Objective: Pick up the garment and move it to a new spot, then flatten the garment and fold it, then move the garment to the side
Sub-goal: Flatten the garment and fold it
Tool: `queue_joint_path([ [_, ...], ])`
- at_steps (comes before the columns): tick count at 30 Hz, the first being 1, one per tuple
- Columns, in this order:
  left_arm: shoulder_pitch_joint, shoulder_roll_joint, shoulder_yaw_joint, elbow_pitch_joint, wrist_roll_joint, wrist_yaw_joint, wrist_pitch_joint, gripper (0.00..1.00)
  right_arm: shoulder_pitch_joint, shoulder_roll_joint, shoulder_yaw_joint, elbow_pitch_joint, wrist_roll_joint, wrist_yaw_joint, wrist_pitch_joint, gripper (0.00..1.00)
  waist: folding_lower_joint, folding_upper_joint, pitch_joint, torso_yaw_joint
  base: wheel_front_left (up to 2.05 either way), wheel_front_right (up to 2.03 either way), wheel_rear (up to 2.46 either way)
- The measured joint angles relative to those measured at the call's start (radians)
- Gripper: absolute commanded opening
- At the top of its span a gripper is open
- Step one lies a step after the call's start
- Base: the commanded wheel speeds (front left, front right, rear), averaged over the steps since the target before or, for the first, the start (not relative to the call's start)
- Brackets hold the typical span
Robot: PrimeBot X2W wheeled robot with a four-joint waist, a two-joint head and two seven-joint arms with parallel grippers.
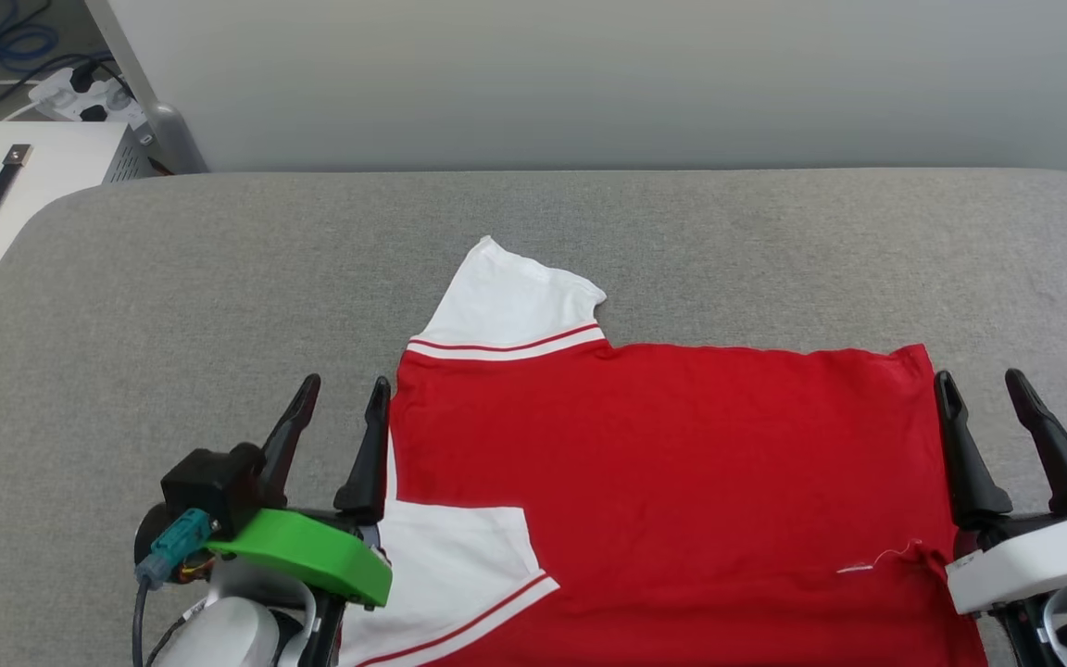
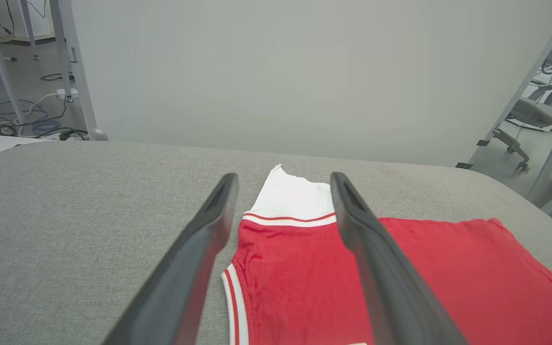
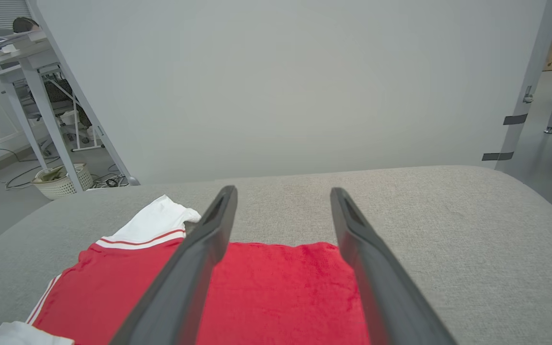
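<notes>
1. I face a grey cloth-covered worktop [image 1: 172, 296] with rounded corners. A pale panel [image 1: 589, 83] stands behind its far edge.
2. The garment [image 1: 682, 445] lies flat at the near middle, plain red side up, with one white sleeve pointing away.
3. My left claw [image 1: 348, 384] is spread wide and empty just beside its left edge. My right claw [image 1: 978, 378] is likewise by its right edge.
4. A power strip [image 1: 89, 97] and a white case [image 1: 24, 185] sit far left.
</notes>
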Motion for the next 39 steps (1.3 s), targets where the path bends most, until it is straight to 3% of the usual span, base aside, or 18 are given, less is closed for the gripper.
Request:
queue_joint_path([
  [12,0.081,-0.171,0.205,0.004,0.226,-0.173,0.0,1.0,0.003,0.008,0.064,0.115,-0.031,0.0,-0.162,1.0,0.0,0.0,0.026,-0.01,0.0,0.0,0.0],
  [18,0.063,-0.207,0.234,0.062,0.271,-0.229,0.0,1.0,-0.026,0.001,0.084,0.134,-0.03,0.0,-0.18,1.0,0.0,0.0,0.063,-0.022,0.0,0.0,0.0],
  [22,-0.022,-0.181,0.2,0.142,0.276,-0.252,0.015,1.0,-0.05,0.0,0.097,0.135,-0.03,0.0,-0.177,1.0,0.0,0.0,0.098,-0.036,0.0,0.0,0.0],
  [25,-0.135,-0.14,0.176,0.174,0.268,-0.259,0.098,1.0,-0.066,0.001,0.107,0.131,-0.03,0.0,-0.17,1.0,0.0,0.0,0.128,-0.05,0.0,0.0,0.0],
  [29,-0.312,-0.063,0.123,0.218,0.215,-0.264,0.295,1.0,-0.095,0.002,0.126,0.122,-0.03,0.0,-0.17,1.0,0.0,0.0,0.173,-0.075,0.0,0.0,0.0],
  [35,-0.599,0.091,-0.03,0.242,0.081,-0.268,0.595,1.0,-0.152,0.013,0.163,0.094,-0.03,0.0,-0.17,1.0,0.0,0.0,0.242,-0.125,0.0,0.0,0.0],
  [39,-0.775,0.156,-0.129,0.293,0.021,-0.268,0.793,1.0,-0.181,0.02,0.184,0.086,-0.03,0.0,-0.17,1.0,0.0001,0.0,0.292,-0.16,0.0,0.0,0.0],
])
